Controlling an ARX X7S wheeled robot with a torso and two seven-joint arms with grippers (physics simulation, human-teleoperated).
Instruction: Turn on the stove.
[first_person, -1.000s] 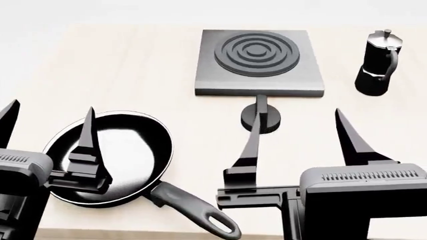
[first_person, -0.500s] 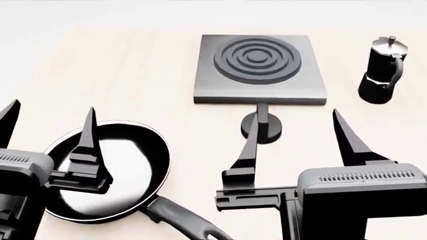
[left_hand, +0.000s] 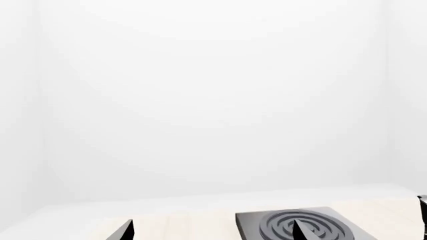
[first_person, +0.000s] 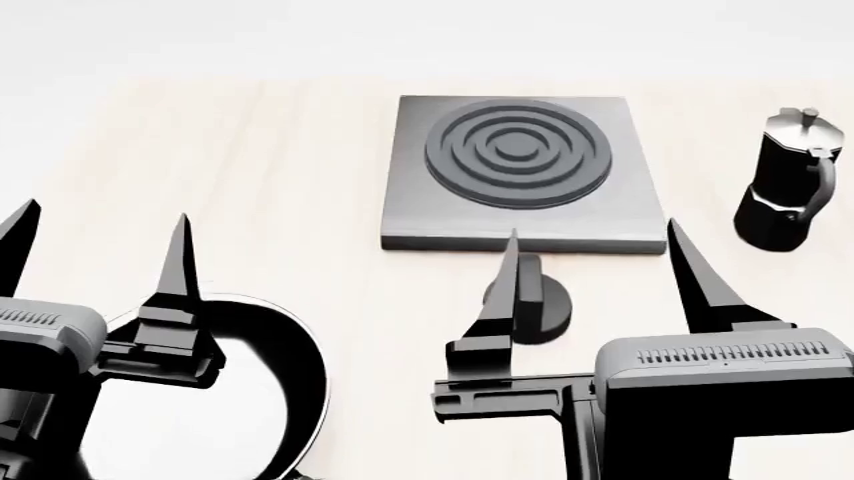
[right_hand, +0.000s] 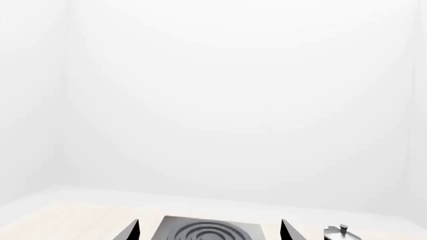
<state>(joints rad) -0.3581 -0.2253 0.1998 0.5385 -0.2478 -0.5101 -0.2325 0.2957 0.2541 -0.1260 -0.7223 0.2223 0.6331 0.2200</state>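
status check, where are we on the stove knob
Both grippers open, empty: left gripper over the pan, right gripper near the knob, not gripping it. Stove untouched. Nothing blocking; moka pot off right.

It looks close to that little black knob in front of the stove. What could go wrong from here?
The right gripper is open with only one finger near the knob, so closing now could miss it or push it aside. The moka pot stands close to that arm's outer side; a sideways swing might tip it. The left gripper hangs open over the frying pan and could bump it if lowered.
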